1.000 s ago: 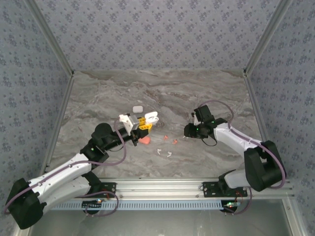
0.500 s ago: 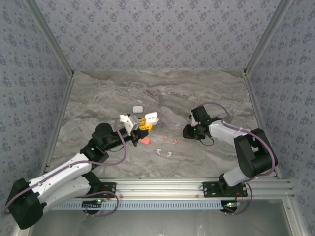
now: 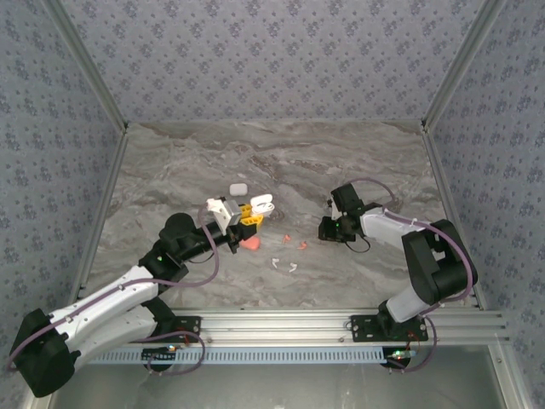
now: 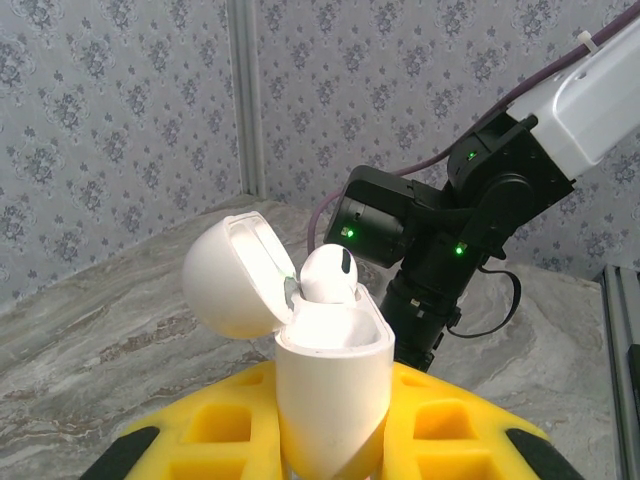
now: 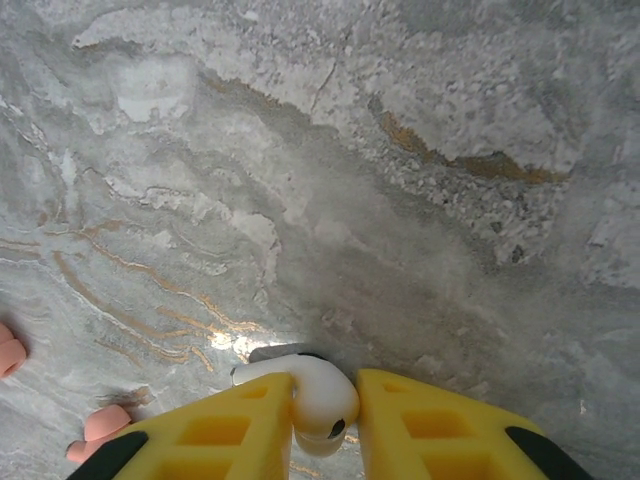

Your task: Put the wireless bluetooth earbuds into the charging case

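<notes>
the right arm's elbow has swung in: a second ago it stood far out from the open white case, now it sits nearer that case and further up the desk. the right gripper has drawn its jaws together, and they now pinch a white earbud, well to the side of the case.
</notes>
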Robot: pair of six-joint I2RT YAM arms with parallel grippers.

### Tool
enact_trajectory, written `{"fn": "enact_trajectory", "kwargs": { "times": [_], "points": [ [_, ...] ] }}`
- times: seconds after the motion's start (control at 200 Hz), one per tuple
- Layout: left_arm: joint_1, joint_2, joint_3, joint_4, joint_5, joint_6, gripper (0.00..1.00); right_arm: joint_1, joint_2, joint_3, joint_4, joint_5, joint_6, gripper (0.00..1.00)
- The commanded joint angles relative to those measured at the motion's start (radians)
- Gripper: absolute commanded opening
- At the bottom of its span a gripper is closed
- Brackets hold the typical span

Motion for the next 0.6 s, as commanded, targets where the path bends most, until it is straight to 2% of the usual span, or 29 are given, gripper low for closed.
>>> {"fn": "enact_trajectory", "kwargs": {
  "times": [0.0, 0.255, 0.405, 0.595],
  "points": [
    [-0.005, -0.011, 0.011, 0.011, -0.012, -0.008, 0.0, 0.019, 0.043, 0.001, 0.007, -0.011, -0.01, 0.24],
    [-0.004, -0.012, 0.01, 0.007, -0.012, -0.011, 0.0, 0.039, -0.052, 0.028, -0.057, 0.055, -0.036, 0.21],
    [-0.005, -0.001, 0.005, 0.023, -0.006, -0.023, 0.0, 0.061, -0.215, 0.051, -0.125, 0.117, -0.088, 0.2],
    [-0.006, 0.052, 0.008, 0.07, 0.021, -0.053, 0.0, 0.136, -0.456, 0.089, -0.183, 0.215, -0.176, 0.2]
  ]
}}
